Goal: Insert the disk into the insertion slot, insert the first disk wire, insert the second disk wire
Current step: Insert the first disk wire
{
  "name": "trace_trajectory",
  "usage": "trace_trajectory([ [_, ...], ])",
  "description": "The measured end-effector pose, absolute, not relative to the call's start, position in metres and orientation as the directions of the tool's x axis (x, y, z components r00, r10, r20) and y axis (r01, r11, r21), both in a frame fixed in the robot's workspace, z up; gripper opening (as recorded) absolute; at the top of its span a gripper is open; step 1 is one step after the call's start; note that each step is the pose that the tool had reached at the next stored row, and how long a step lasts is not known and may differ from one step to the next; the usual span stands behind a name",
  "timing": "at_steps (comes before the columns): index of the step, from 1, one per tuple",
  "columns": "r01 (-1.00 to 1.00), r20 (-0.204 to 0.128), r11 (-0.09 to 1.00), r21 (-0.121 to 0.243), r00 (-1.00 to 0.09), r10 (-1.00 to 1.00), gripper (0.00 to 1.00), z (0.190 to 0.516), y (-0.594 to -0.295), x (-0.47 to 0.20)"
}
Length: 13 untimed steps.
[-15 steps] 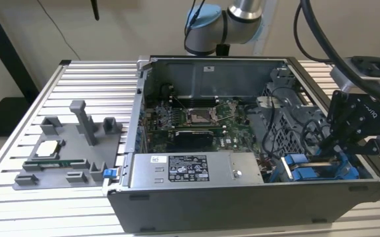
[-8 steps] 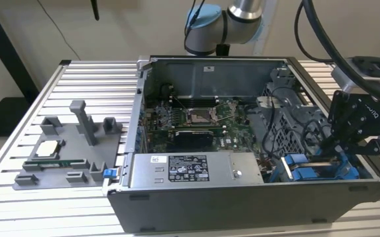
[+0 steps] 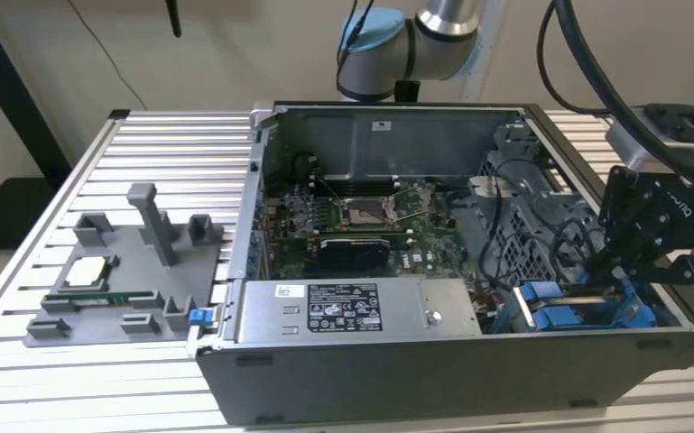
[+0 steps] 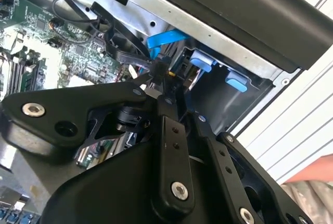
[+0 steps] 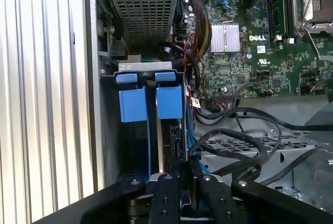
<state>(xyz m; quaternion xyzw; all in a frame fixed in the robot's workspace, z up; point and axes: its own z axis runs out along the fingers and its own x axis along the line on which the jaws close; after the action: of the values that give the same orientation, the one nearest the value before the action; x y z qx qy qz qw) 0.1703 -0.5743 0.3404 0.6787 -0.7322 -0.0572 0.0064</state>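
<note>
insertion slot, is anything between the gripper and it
Nothing visible does. In the first wrist view the gripper hangs right at the insertion slot, by its blue fittings. Loose black cables loop close beside the slot on the motherboard side, not across it.

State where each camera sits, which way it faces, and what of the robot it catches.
Exterior view: off the arm, above the table, looking down into the open computer case; shows the arm and gripper.
First wrist view: on the wrist, looking past the gripper at the insertion slot and motherboard.
Second wrist view: on the wrist, looking along the gripper toward the case's corner.
Shared: both wrist views show the gripper, blue fittings and motherboard.
</note>
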Motion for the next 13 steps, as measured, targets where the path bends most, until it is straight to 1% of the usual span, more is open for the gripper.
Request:
trace_trajectory([
  [13,-0.995,-0.070,0.037,0.092,-0.044,-0.997,0.00,0.3398,-0.5734,0.1703],
])
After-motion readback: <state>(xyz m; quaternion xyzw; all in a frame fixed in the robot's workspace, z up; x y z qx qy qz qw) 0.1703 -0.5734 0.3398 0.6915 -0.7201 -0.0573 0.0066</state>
